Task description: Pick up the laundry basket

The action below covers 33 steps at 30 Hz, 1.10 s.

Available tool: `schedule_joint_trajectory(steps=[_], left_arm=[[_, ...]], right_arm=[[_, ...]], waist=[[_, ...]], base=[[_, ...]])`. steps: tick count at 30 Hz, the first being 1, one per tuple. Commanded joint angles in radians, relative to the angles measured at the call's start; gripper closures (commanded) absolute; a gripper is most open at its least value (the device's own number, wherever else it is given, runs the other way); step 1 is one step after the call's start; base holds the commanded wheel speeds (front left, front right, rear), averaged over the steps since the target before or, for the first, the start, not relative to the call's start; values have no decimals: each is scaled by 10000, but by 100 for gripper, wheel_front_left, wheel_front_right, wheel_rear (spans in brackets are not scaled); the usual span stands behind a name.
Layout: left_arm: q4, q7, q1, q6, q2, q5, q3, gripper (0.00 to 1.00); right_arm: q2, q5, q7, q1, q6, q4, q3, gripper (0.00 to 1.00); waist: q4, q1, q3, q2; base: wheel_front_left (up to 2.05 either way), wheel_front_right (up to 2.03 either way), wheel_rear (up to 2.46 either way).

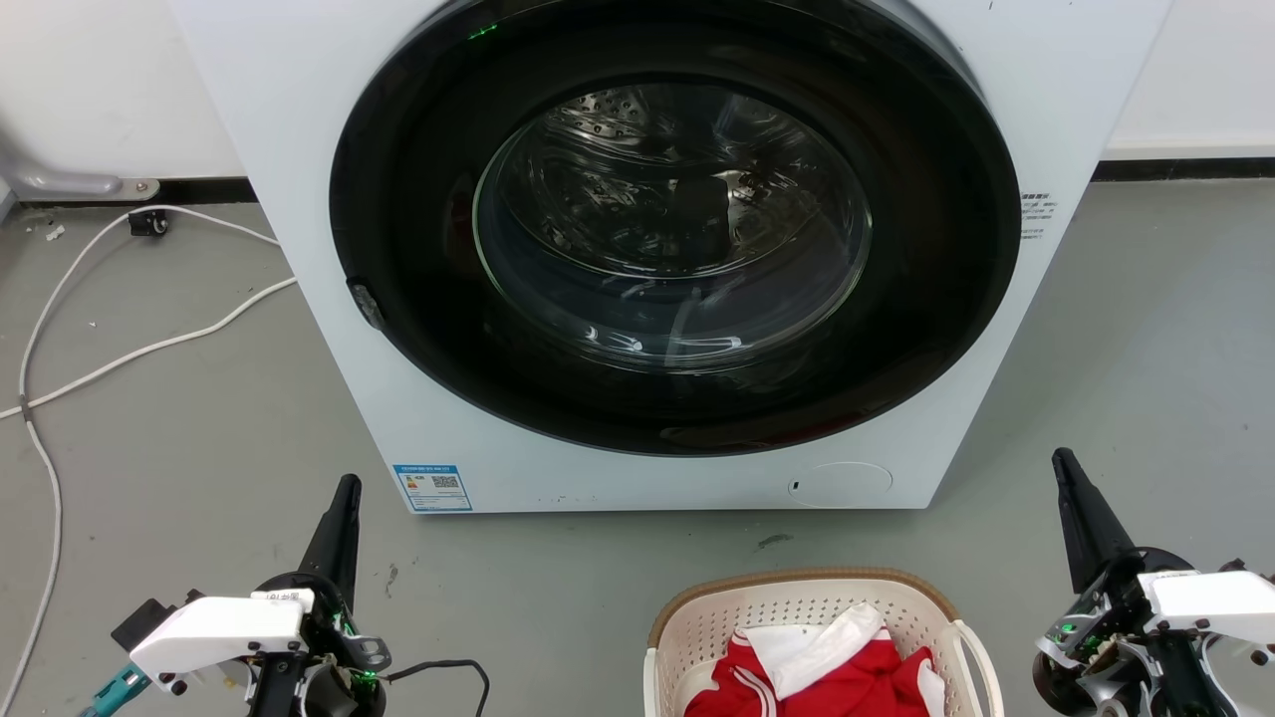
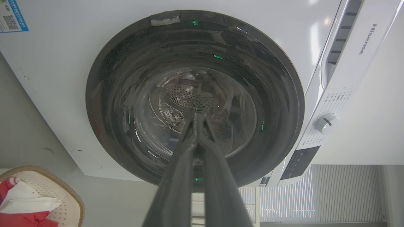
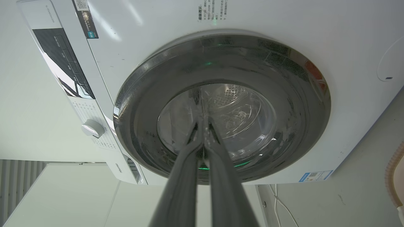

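We see the cream perforated plastic laundry basket (image 1: 717, 622), brown braided rim, on the grey floor (image 1: 199, 418) before the white washing machine (image 1: 299, 119), holding red-and-white clothes (image 1: 847, 687). Our left gripper (image 1: 346, 493) and right gripper (image 1: 1064, 468) flank it, fingers pressed together, empty.

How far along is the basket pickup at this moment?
Done: nothing; the laundry basket sits on the floor before the washing machine, clothes inside. In hand: nothing; left gripper and right gripper are shut, apart from it. Remaining: reach, grasp, lift.
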Motion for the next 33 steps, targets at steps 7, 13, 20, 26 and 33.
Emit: schedule_joint_trajectory(steps=[7, 13, 20, 26, 33], left_arm=[[10, 48, -103, -29, -12, 33, 41, 100], [71, -1, 23, 2, -17, 10, -22, 0], [-66, -368, -123, -1, -19, 54, -349, 0], [-340, -662, -239, -2, -21, 755, -476, 0], [-738, -969, -356, -5, -23, 2331, -647, 0]], right_arm=[[48, -80, 24, -113, 0, 10, -22, 100], [8, -26, -14, 34, 0, 63, 11, 0], [13, -235, -376, -43, 0, -40, 299, 0], [13, -776, -676, -85, 0, -136, 434, 0], [18, -2360, -984, -118, 0, -362, 465, 0]], waist=[[0, 0, 0, 0], [0, 0, 0, 0], [4, 0, 5, 0], [18, 0, -2, 0], [29, 0, -14, 0]], base=[[0, 0, 0], [0, 0, 0], [0, 0, 0], [0, 0, 0], [0, 0, 0]])
